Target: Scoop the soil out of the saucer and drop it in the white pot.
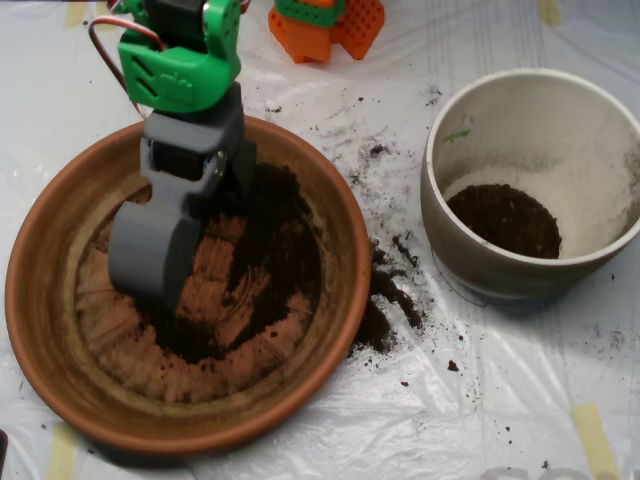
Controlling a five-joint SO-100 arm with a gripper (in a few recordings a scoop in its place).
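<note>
Saucer (60,330) at 8 o'clock, white pot (470,255) at 3 o'clock, well apart. Scoop (150,260) down inside the saucer's left half, arm (185,70) reaching in from 11 o'clock. Soil (275,240) in the saucer, right of the scoop; more in the pot's bottom, more spilled on the sheet (480,400) between the two. Second robot's gripper at 12 o'clock.

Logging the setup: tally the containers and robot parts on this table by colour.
Terracotta-orange: 1, the saucer
Off-white: 1, the white pot
Grey: 1, the scoop
Green: 1, arm housing
Orange: 1, the second robot's gripper
Total: 5
</note>
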